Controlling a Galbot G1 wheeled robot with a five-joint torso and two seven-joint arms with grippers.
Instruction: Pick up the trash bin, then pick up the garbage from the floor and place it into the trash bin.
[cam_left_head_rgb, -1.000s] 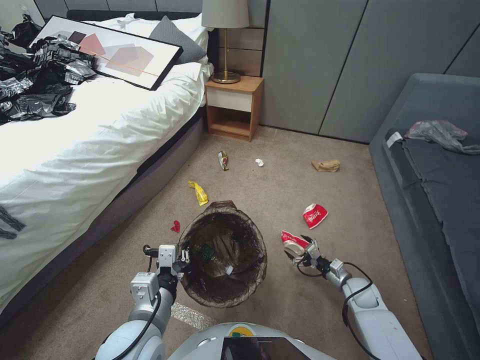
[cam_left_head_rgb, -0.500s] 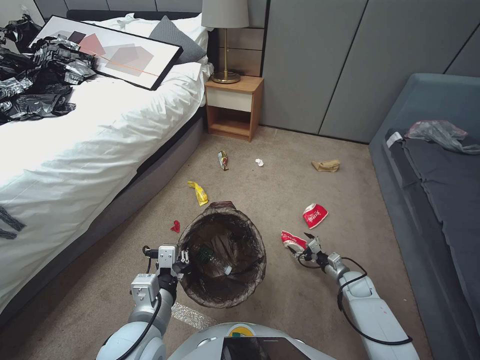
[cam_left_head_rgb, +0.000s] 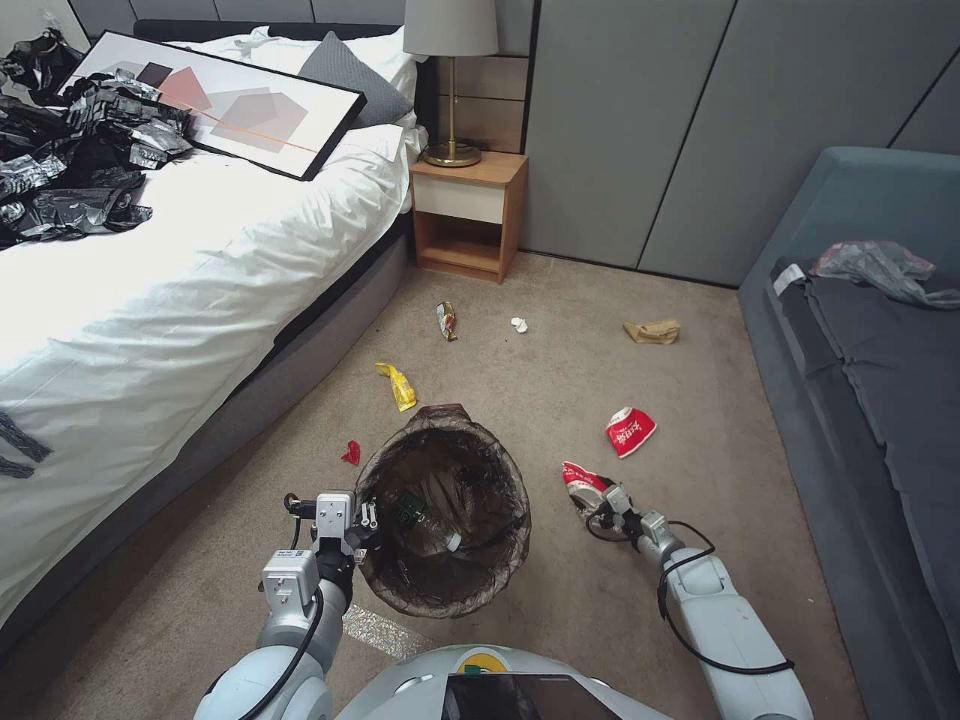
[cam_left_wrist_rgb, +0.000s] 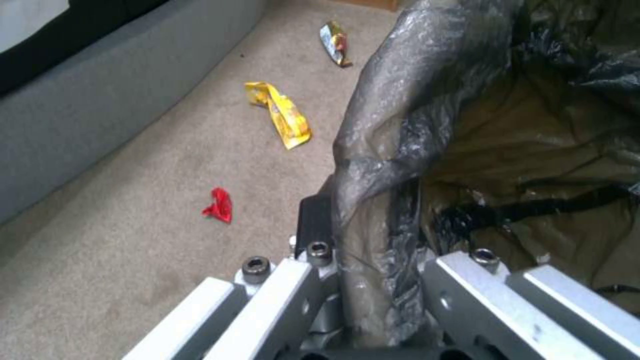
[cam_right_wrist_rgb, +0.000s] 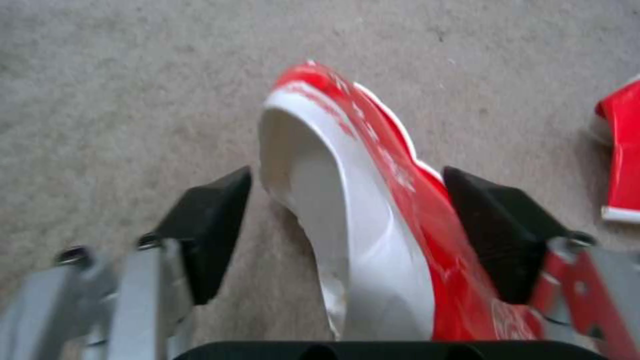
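Crushed red-and-white cup (cam_right_wrist_rgb: 373, 225) lies on carpet right of the bin (cam_left_head_rgb: 443, 510); my right claw (cam_right_wrist_rgb: 347, 230) straddles it, jaws apart. Light, flimsy paper: pinch its flattened sides. Left claw (cam_left_wrist_rgb: 363, 280) clamps the bin's rim.

Left arm is bent up close to the torso, its silver metal end effector (cam_left_head_rgb: 362, 522) clamped tight. Right arm reaches forward and down toward the floor, wrist angled low, its black-padded end effector (cam_right_wrist_rgb: 347, 225) spread apart, one pad (cam_right_wrist_rgb: 212, 232) on each side, not squeezing.
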